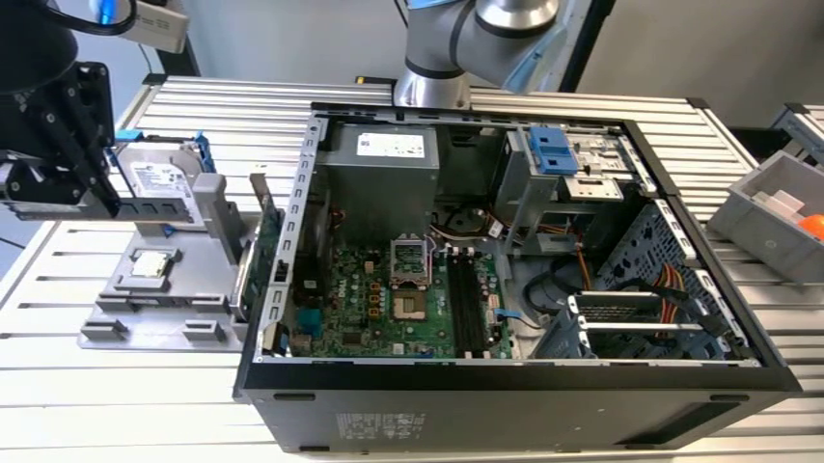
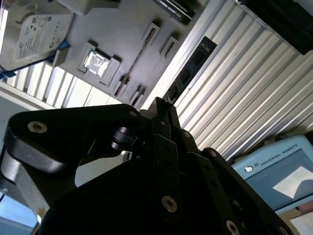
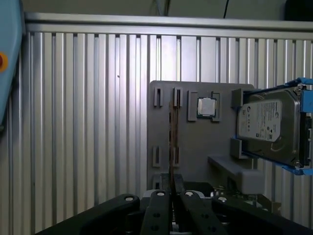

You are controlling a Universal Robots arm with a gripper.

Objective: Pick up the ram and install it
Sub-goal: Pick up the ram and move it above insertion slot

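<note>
gripper [image 2: 162, 103] clamps ram [image 2: 191, 68]; second wrist view shows face

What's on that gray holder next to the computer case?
A hard drive and a square processor chip sit on the gray holder. The gripper, holding the ram, covers one end.

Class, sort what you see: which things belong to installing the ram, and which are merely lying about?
Job: ram, held in the gripper; memory slots in the open computer case.
Lying about: hard drive; processor; grey bin.
</note>
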